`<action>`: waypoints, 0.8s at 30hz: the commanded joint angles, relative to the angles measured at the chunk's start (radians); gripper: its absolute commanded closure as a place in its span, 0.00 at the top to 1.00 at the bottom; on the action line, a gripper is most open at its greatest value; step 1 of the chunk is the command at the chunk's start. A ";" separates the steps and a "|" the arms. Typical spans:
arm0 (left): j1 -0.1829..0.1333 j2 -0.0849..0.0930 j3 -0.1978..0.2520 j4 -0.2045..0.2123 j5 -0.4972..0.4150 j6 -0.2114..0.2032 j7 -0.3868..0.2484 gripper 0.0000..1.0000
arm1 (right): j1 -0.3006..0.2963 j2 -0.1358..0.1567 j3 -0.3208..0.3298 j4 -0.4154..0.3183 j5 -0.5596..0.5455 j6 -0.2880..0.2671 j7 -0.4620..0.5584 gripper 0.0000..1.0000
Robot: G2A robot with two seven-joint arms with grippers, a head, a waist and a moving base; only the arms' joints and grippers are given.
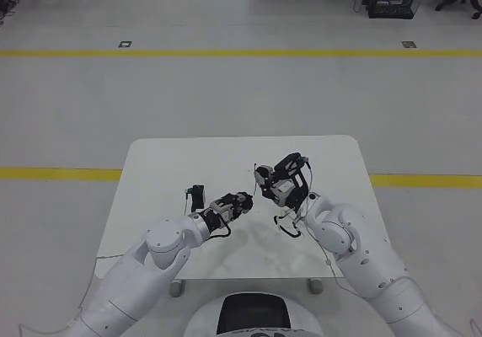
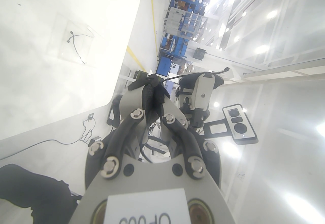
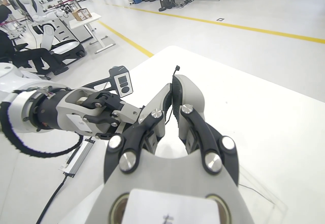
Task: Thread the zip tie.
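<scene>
Two grippers meet above the middle of the desk (image 1: 161, 168), and both are on the zip tie (image 3: 176, 68). My right gripper (image 3: 172, 84) has its fingers pressed flat together on the thin black strap. The small square head pokes out just past the fingertips, and a short length of strap shows below, in the gap between the fingers. My left gripper (image 2: 153, 83) comes in from the left, and its fingers are also squeezed together. From its wrist view the strap runs straight out of those tips, across to the right gripper, and ends at the head on the far side. From above the two grippers sit just beside each other, with the left gripper slightly nearer me and the right one a little farther and to the right.

Most of the strap is hard for me to see. The right gripper's own fingers cover the clamped part, and in the right wrist view one of them also hides the tips of the left gripper. Dark padding bunched at the left gripper's fingertips hides exactly where the strap enters, so I cannot tell how much of it is held there.

On the right part of the desk lies a clear plastic bag (image 2: 62, 29), flat on the surface, with a couple of loose black ties (image 2: 73, 43) inside it, well apart from both grippers. Beyond the desk, yellow floor lines (image 1: 224, 53) cross the pale floor. A small side table (image 3: 87, 20) carrying a cardboard box (image 3: 81, 14) stands far off to the left.
</scene>
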 commanded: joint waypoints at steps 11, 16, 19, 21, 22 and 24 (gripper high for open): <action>0.000 0.000 0.000 0.000 0.000 0.000 0.000 0.00 | 0.005 -0.003 -0.002 0.010 0.007 -0.007 -0.005 0.00; 0.000 0.000 0.000 0.000 0.000 0.000 0.000 0.00 | 0.009 -0.005 -0.007 0.016 0.009 -0.007 -0.005 0.00; 0.000 0.000 0.000 0.000 0.000 0.000 0.000 0.00 | 0.013 -0.007 -0.010 0.021 0.010 -0.006 -0.004 0.00; 0.000 0.000 0.000 0.000 0.000 0.000 0.000 0.00 | 0.016 -0.008 -0.012 0.023 0.010 -0.007 -0.004 0.00; 0.000 0.000 0.000 0.000 0.000 0.000 0.000 0.00 | 0.017 -0.008 -0.013 0.024 0.010 -0.007 -0.003 0.00; 0.000 0.000 0.000 0.000 0.000 0.000 0.000 0.00 | 0.018 -0.009 -0.014 0.026 0.010 -0.007 -0.002 0.00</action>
